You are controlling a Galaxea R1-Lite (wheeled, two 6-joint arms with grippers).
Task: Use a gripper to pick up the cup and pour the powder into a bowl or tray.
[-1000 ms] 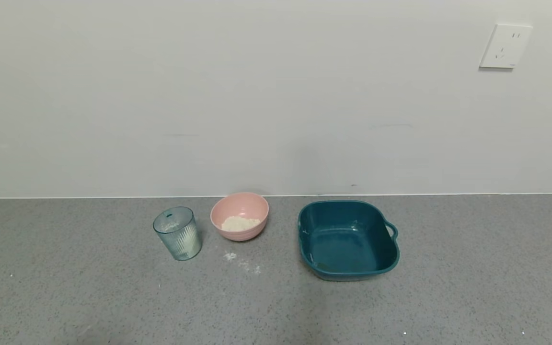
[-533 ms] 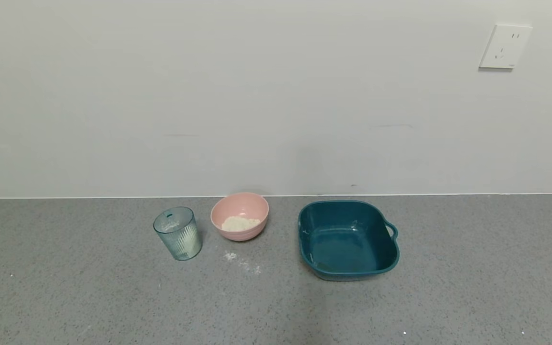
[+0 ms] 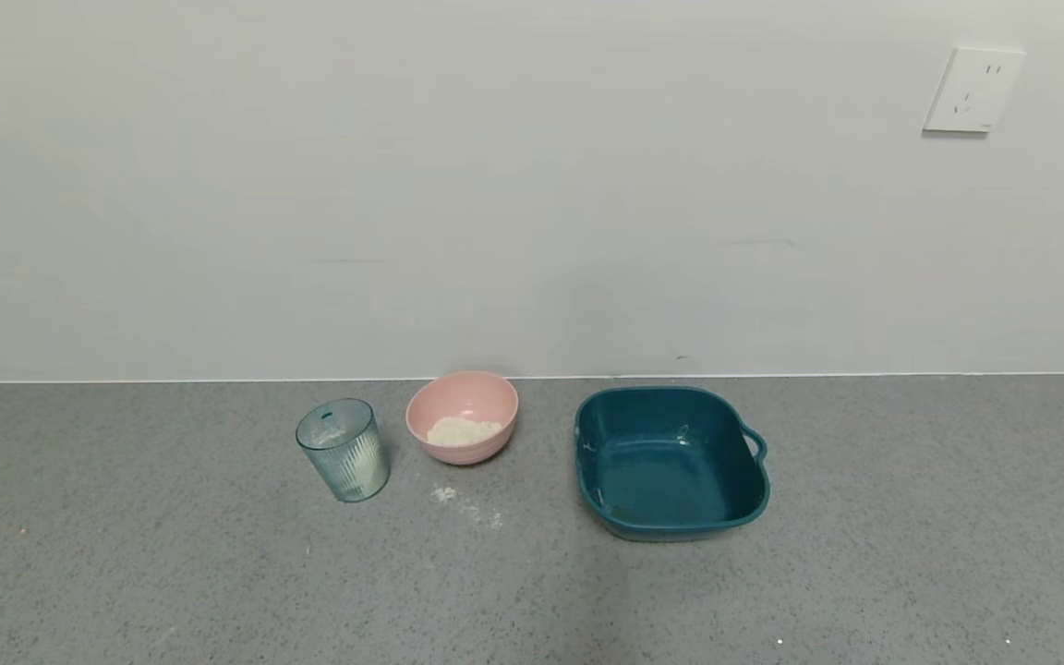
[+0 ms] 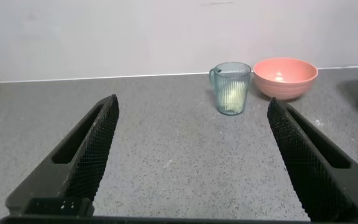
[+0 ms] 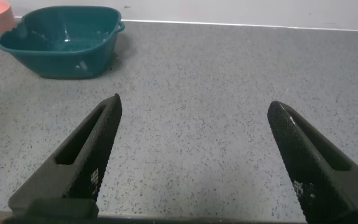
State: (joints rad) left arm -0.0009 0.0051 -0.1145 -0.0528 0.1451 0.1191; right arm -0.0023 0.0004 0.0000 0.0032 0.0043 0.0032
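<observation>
The ribbed pale blue-green cup (image 3: 344, 450) stands upright on the grey counter, left of the pink bowl (image 3: 463, 405). White powder (image 3: 464, 430) lies in the bowl, and some clings inside the cup. A little powder (image 3: 444, 494) is spilled on the counter in front of the bowl. My left gripper (image 4: 191, 109) is open and empty, well short of the cup (image 4: 231, 88) and bowl (image 4: 285, 76). My right gripper (image 5: 194, 112) is open and empty over bare counter. Neither gripper shows in the head view.
A dark teal square tray (image 3: 671, 462) with a handle sits right of the bowl, also in the right wrist view (image 5: 61, 41). A wall runs behind the counter, with a socket (image 3: 973, 90) at upper right.
</observation>
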